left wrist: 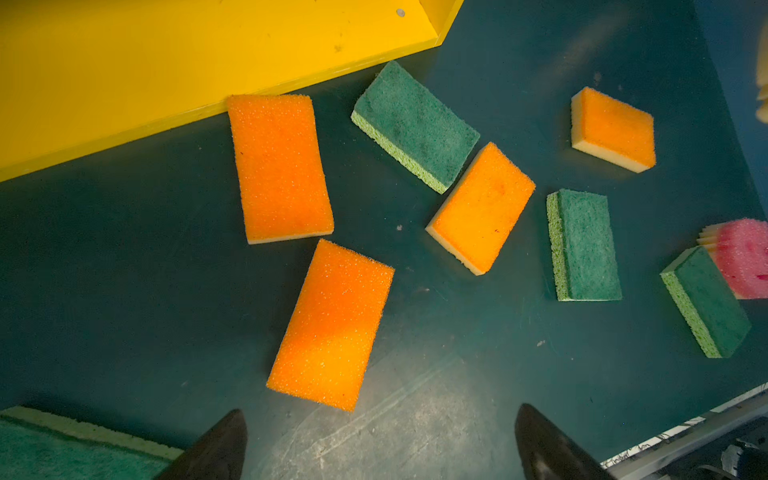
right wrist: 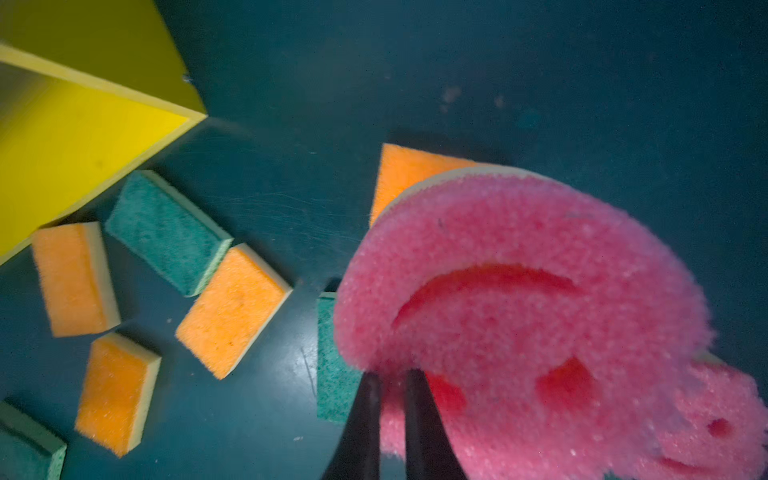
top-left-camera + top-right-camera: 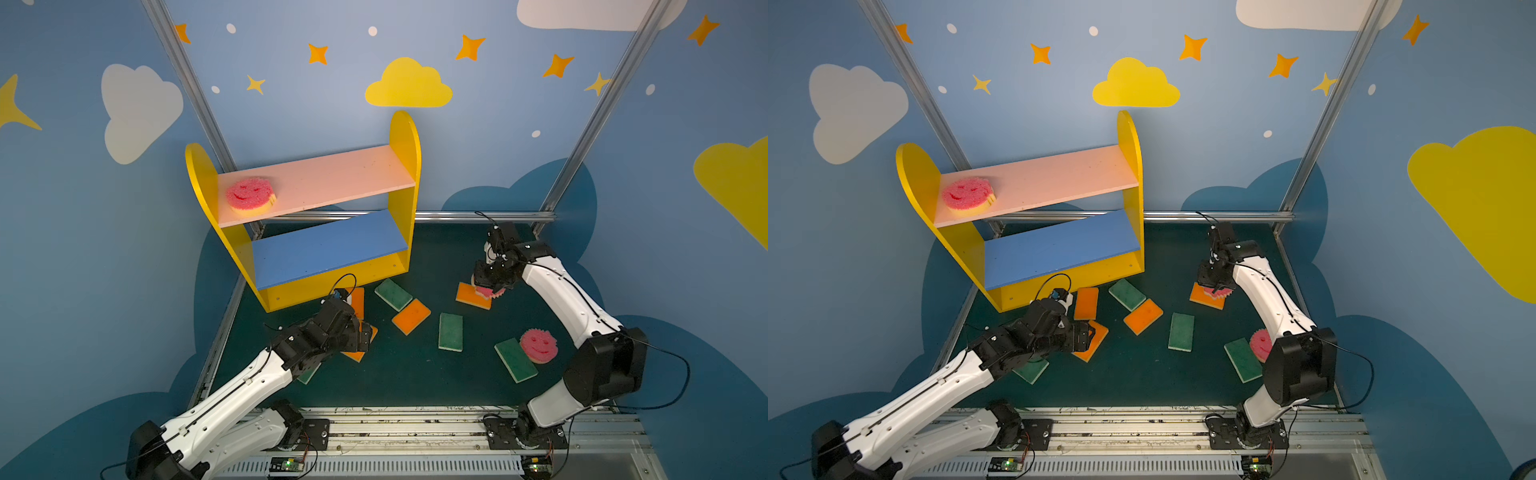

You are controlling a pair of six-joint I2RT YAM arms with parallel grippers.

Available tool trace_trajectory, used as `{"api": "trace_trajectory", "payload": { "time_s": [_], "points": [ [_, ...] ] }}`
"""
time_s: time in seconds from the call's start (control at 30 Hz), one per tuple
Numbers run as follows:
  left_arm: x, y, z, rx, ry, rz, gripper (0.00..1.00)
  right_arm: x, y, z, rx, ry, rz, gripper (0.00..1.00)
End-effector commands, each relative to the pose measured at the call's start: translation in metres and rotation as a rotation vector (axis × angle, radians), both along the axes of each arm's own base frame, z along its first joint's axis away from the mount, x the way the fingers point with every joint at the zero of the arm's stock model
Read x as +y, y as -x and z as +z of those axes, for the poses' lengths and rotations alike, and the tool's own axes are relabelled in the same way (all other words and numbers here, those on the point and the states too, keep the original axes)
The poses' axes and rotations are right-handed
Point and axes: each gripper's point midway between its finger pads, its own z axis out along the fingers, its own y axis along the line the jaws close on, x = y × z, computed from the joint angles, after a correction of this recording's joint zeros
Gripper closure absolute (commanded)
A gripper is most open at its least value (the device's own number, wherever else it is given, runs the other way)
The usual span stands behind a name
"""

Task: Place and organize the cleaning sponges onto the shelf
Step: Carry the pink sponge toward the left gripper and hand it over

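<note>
Right wrist view: right gripper (image 2: 390,376) pinched nearly closed on the edge of a pink sponge (image 2: 519,291), already lifted, right of the shelf (image 3: 405,166) | left gripper (image 1: 380,409) wide open, empty, near an orange sponge (image 1: 332,324) | step: picking up | next: likely carry to the top board (image 3: 332,176)

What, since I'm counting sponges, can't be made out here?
Green sponge: partly under the left arm, both top views; cut by the left wrist view's edge.
Orange sponge: largely behind the held pink sponge, right wrist view.
Shelf, under its blue board: covered by that board, both top views.
</note>
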Motion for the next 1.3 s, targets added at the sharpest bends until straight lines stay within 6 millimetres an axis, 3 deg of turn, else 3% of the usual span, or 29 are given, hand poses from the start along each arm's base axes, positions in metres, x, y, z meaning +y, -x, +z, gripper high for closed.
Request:
{"api": "trace_trajectory", "payload": {
  "time_s": [0.0, 0.2, 0.43, 0.57, 0.7, 0.77, 1.0, 1.27],
  "points": [
    [0.004, 0.002, 0.005, 0.002, -0.006, -0.003, 0.01, 0.029, 0.014, 0.039, -0.063, -0.009, 0.160, 0.97],
    [0.006, 0.003, 0.017, -0.022, 0.032, 0.008, 0.02, 0.092, 0.018, 0.085, -0.211, -0.051, 0.360, 0.96],
    [-0.002, -0.004, 0.073, -0.212, 0.295, 0.003, 0.21, 0.163, 0.046, 0.094, -0.281, -0.227, 0.585, 0.96],
    [-0.011, -0.014, 0.092, -0.226, 0.415, -0.018, 0.22, 0.184, 0.064, 0.080, -0.260, -0.267, 0.695, 0.99],
    [-0.030, -0.026, 0.097, -0.209, 0.492, -0.073, 0.10, 0.204, 0.084, 0.068, -0.210, -0.296, 0.807, 1.00],
    [-0.037, -0.033, 0.098, -0.212, 0.511, -0.081, 0.09, 0.214, 0.094, 0.064, -0.198, -0.313, 0.856, 1.00],
    [-0.057, -0.051, 0.106, -0.194, 0.589, -0.099, 0.16, 0.236, 0.110, 0.057, -0.188, -0.349, 0.951, 1.00],
    [-0.059, -0.060, 0.120, -0.245, 0.646, -0.083, 0.20, 0.246, 0.116, 0.056, -0.175, -0.388, 0.998, 1.00]
  ]
}}
